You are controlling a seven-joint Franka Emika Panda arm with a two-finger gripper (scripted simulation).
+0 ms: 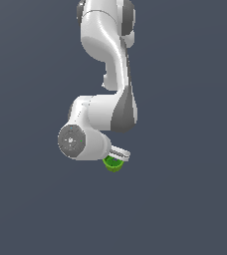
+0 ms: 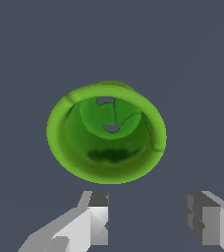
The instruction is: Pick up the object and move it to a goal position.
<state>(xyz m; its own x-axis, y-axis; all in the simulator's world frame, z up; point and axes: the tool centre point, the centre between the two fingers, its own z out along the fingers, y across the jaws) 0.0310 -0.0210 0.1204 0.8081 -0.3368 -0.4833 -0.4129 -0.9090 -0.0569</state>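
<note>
The arm (image 1: pixel 108 84) hangs down from the top of the exterior view, white with grey joints, bent at the elbow so that the wrist and its round grey end cap face the camera. Most of the gripper (image 1: pixel 119 154) is hidden behind the wrist there; only a pale sliver of it shows, just above the cup (image 1: pixel 113 165).

The cup is small and bright green. In the exterior view only its lower part peeks out beneath the gripper, touching or nearly touching the pale sliver; the arm blocks the contact, so I cannot tell which.

The wrist view looks straight into the cup (image 2: pixel 106 133). Its round rim, flared sides and a darker patch low on the inner wall are plain, and small grey-blue gaps show in the inside bottom. The cup lies ahead of the gripper (image 2: pixel 148 219), beyond the fingertips and not between them.

The two fingers (image 2: pixel 98 216) stand wide apart, with bare dark ground showing in the gap. Nothing is held. The gap looks narrower than the cup's rim.

The cup's centre sits off the midline between the fingers, toward the finger that shows more of its light grey body.

The surroundings are a flat slate-blue tabletop (image 1: pixel 185 199) with no markings in either view.
</note>
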